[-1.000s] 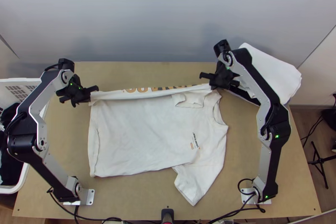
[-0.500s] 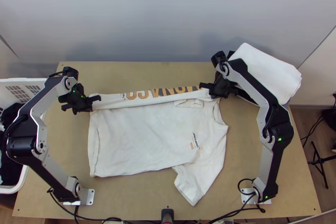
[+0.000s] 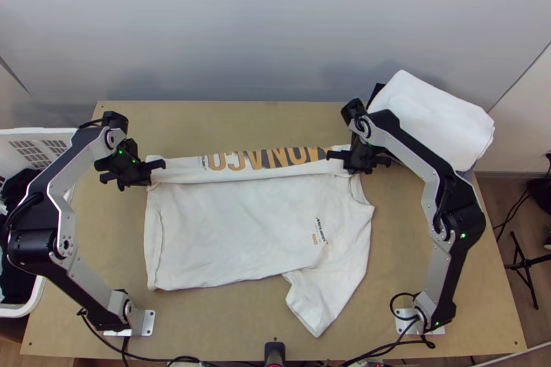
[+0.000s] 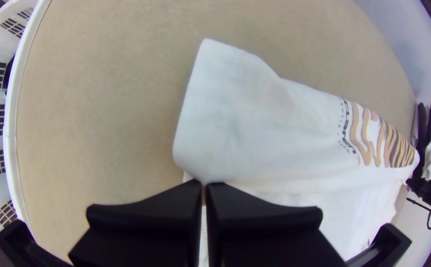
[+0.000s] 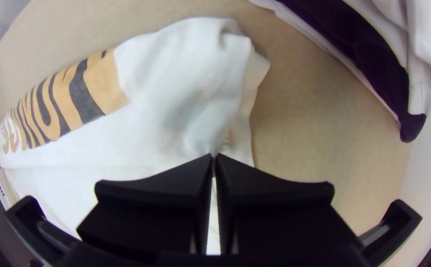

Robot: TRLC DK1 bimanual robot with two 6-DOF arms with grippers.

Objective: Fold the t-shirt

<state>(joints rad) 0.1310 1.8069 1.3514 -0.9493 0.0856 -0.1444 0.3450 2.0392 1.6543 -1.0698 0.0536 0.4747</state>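
Observation:
The white t-shirt (image 3: 234,229) lies mostly flat on the table, its far strip folded over, with orange and grey lettering on that strip and one sleeve sticking out toward the near edge. At the strip's left end is my left gripper (image 3: 153,173); at its other end, by the collar, is my right gripper (image 3: 351,164). In the left wrist view, my left gripper (image 4: 204,185) is shut on the shirt's cloth (image 4: 235,118). My right gripper (image 5: 213,157) is likewise shut on the cloth (image 5: 180,109) in the right wrist view.
A pile of folded white cloth (image 3: 434,116), with dark fabric under it, sits at the table's far right corner. A white basket (image 3: 34,308) holding dark clothes stands beside the table's left edge. Bare tabletop (image 3: 227,122) lies beyond the shirt.
Both grippers have come down the picture with the held cloth, the left mainly during the first half second. More lettering shows on the folded strip, and the sleeve flap near the collar is now covered.

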